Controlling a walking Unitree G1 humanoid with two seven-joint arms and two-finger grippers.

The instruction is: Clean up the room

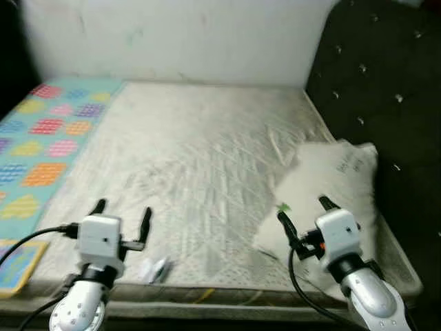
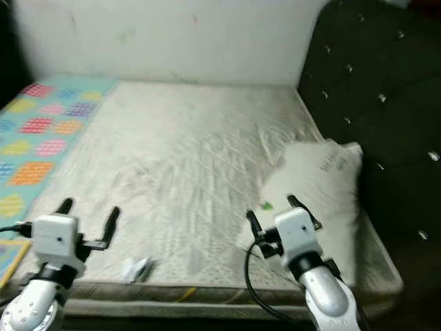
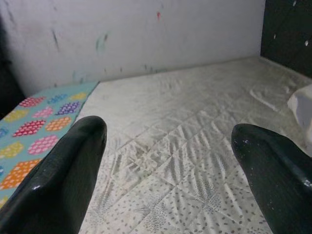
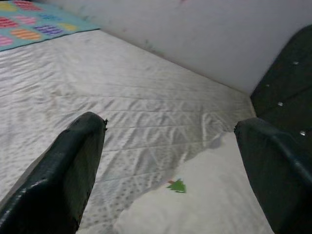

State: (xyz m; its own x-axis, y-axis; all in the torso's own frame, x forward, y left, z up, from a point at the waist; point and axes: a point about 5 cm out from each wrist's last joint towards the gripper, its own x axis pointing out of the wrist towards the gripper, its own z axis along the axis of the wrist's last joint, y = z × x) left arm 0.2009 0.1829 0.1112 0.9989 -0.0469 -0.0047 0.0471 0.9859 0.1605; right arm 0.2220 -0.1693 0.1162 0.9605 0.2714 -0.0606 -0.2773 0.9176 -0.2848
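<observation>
Quilted cloth mattress point(image 1: 200, 165), tufted headboard point(image 1: 386, 83)

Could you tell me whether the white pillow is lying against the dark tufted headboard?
Yes, the white pillow lies at the right side of the pale quilted mattress, its far edge against the dark tufted headboard.

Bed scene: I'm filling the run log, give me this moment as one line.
left gripper: open, above mattress | right gripper: open, over pillow | wrapper: near front edge
</observation>
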